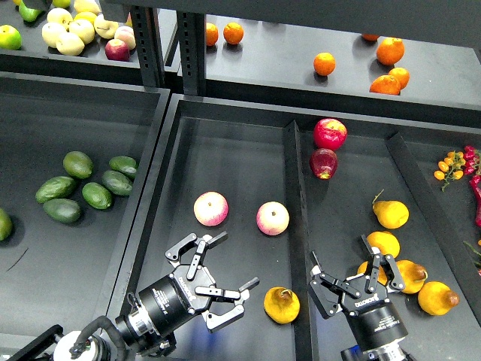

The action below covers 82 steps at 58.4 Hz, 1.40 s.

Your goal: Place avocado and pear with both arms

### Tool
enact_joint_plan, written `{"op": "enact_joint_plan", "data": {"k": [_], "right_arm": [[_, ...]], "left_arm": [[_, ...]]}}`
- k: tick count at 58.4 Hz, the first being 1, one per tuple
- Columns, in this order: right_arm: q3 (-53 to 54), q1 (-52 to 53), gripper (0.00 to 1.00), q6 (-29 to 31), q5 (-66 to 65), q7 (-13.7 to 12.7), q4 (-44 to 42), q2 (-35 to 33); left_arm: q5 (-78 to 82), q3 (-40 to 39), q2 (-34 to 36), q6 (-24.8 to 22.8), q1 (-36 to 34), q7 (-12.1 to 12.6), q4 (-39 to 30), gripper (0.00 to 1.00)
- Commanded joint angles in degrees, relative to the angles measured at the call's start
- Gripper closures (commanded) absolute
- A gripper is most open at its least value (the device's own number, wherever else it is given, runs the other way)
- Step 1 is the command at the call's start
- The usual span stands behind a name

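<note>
So the left gripper (225, 282) sits bottom centre with fingers spread wide, holding nothing, right beside the bruised yellow-orange pear (282, 304). The right gripper (352, 280), also spread and empty, hovers by the cleaner yellow pears (402, 256) at lower right. The brighter mid-green oval avocado (97, 195) lies far left, so grabbing a darker neighbour looks easy.

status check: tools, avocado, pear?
Left tool open, empty. Right tool open, empty. Pear lies between them in the apple bin; avocado sits in the far-left bin, untouched. Nothing in the way.
</note>
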Motion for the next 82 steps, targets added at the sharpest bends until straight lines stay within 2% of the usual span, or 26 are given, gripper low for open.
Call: {"op": "enact_joint_plan", "data": {"k": [1,60,82], "right_arm": [[-0.1,-0.1,0.00,0.0,0.0,0.0,0.0,0.0],[0.1,-0.2,0.00,0.0,0.0,0.0,0.0,0.0],[0.1,-0.2,0.00,0.0,0.0,0.1,0.0,0.0]], "left_arm": [[0.0,0.0,0.0,0.0,0.0,0.0,0.1,0.01],[-0.6,-0.1,0.0,0.0,0.2,0.0,0.2,0.01],[0.1,0.2,0.0,0.0,-1.8,0.0,1.0,0.01]]}}
